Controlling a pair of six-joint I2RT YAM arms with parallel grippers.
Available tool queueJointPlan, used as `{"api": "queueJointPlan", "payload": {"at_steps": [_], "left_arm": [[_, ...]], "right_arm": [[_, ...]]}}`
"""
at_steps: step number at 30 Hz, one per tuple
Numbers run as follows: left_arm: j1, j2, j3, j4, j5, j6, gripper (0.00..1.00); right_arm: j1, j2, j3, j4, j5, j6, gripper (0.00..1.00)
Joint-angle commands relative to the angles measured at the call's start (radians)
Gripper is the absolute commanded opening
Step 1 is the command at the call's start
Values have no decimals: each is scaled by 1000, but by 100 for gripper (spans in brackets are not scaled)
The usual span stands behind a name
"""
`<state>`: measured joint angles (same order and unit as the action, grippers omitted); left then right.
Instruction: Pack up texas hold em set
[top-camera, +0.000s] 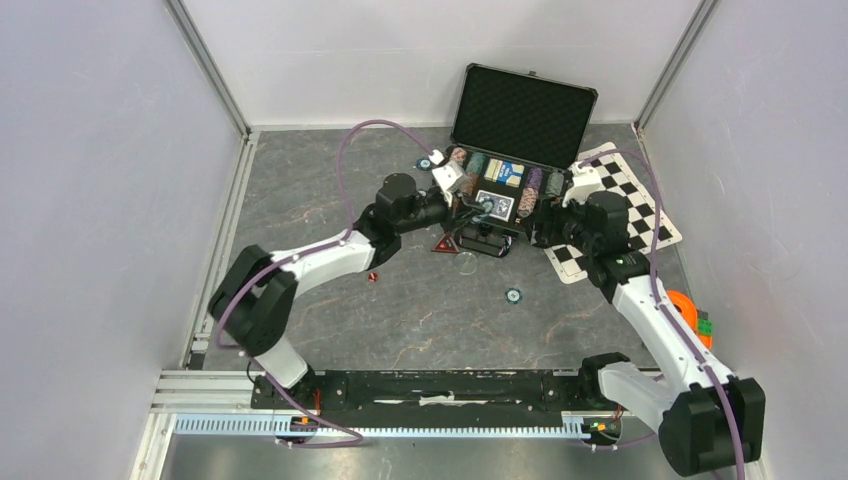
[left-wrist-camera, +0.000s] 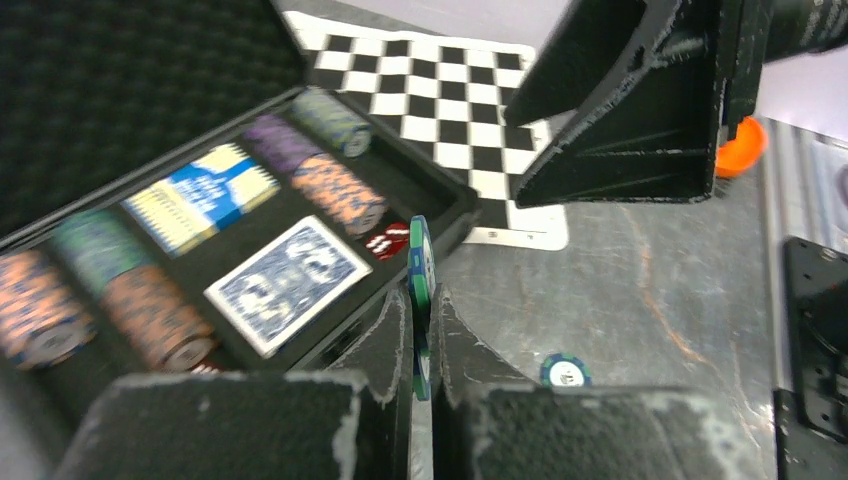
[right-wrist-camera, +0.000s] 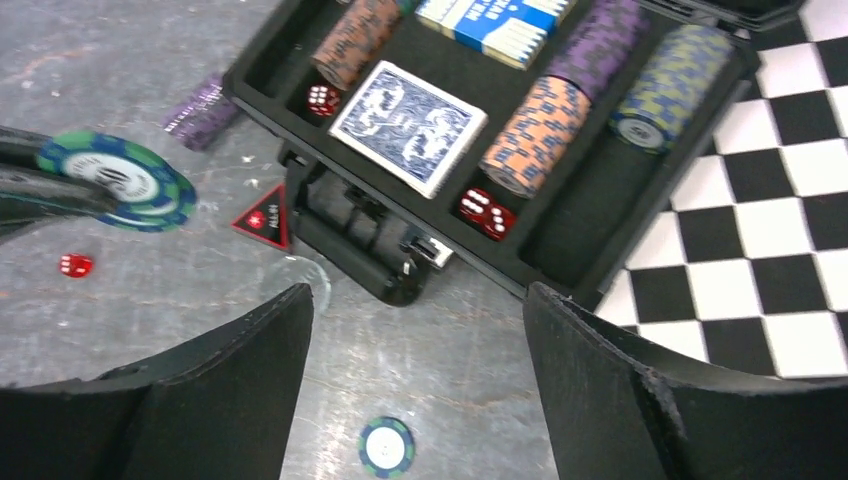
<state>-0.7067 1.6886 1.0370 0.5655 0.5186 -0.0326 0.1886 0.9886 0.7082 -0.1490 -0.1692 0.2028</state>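
Left gripper (left-wrist-camera: 421, 310) clamped on a green-blue chip (left-wrist-camera: 420, 262), held on edge up over the case (left-wrist-camera: 440, 195), just inside the front rim; chip rows (left-wrist-camera: 335, 185) lie just past that rim, so I'd say a short reach forward, left arm's job. Right gripper (right-wrist-camera: 418, 300) spread wide, holding nothing, above the case front-right corner; loose chip (right-wrist-camera: 386, 446) on the table (right-wrist-camera: 480, 400) in front of the case sits nearer that arm
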Motion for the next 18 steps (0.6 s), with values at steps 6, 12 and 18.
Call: {"api": "queueJointPlan", "payload": {"at_steps": [6,12,18], "left_arm": [[50,-390,-173,-230,-616,-5,2],[105,-601,-364,-287,-1049,-137,2],[114,-744,-504,-305,-1285,-223,2]], "right_arm": [[285,274,178,25,242,204,82],[518,494,300,50,491,602,81],[654,837,716,-236,670,827,86]]}}
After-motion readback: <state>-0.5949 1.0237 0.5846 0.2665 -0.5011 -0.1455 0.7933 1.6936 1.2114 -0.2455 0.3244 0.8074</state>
